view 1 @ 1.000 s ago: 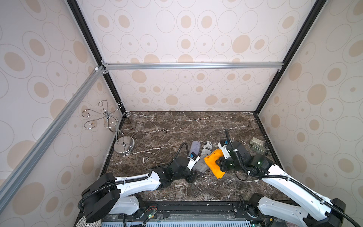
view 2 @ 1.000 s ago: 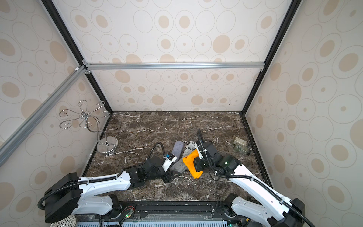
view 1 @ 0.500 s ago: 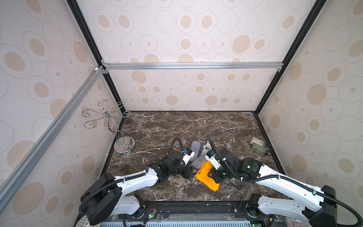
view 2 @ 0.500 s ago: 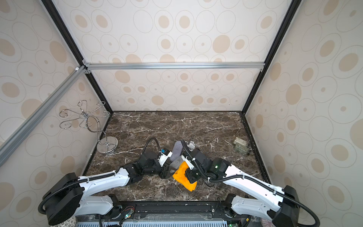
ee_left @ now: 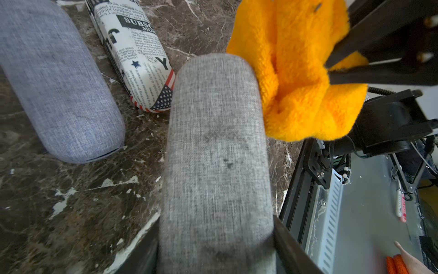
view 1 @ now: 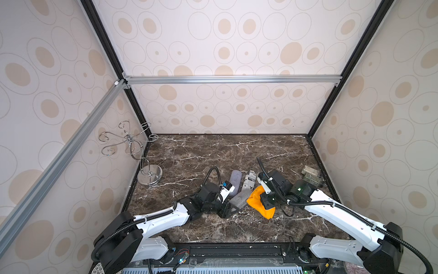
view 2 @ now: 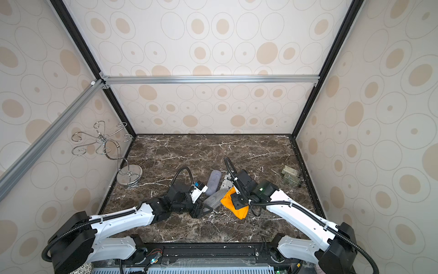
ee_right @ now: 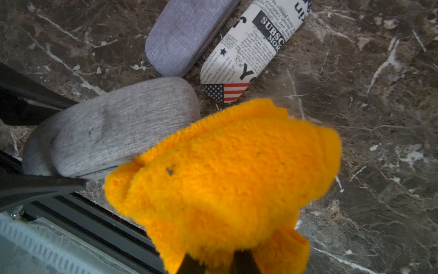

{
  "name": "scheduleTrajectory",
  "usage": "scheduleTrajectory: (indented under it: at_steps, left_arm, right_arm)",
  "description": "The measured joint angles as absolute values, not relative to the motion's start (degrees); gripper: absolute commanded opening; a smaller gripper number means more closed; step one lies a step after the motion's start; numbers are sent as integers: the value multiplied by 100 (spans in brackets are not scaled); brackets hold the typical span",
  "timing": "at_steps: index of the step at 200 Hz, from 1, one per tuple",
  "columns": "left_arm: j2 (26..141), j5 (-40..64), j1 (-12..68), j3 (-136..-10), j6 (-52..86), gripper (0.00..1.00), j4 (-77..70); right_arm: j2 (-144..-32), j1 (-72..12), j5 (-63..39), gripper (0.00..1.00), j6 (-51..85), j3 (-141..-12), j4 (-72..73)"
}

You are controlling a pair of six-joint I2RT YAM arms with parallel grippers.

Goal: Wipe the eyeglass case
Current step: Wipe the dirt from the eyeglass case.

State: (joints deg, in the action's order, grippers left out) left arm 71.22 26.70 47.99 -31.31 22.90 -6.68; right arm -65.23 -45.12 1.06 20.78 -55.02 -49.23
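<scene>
left wrist view: the left claw (ee_left: 216, 246) is clamped on one end of the grey case (ee_left: 215, 147), holding it out over the counter (ee_left: 71, 201) near its front edge, likely so it cannot slide under rubbing. the right claw (ee_right: 218, 263) pinches a bunched orange cloth (ee_right: 225, 170), which touches the case's free end. a blue case (ee_left: 54, 78) and a printed case (ee_left: 135, 54) lie just beyond, untouched.
</scene>
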Motion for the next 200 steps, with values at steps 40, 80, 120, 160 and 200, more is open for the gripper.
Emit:
scheduleTrajectory:
  at_steps: [40,80,120,160,200]
  left_arm:
    - [7159,2517,4814,-3144,2220,40,-633]
    - [7242,2279,4869,-3352,1988,40,-276]
    - [7242,2036,5028,-3487,1811,40,1]
    - [7251,1900,5192,-3529,1745,40,108]
    - [7489,1782,5295,-3800,1682,40,226]
  right_arm:
    - [-6838,-5286,-331,0,1925,-5647,-4866]
    - [-7247,-5330,-226,0,1909,-5732,-4886]
    - [-7352,-4589,67,0,2005,-5787,-5159]
    - [-7352,-4493,27,0,1935,-5937,-5415]
    - [-7612,-5170,-281,0,1916,-6222,-5391]
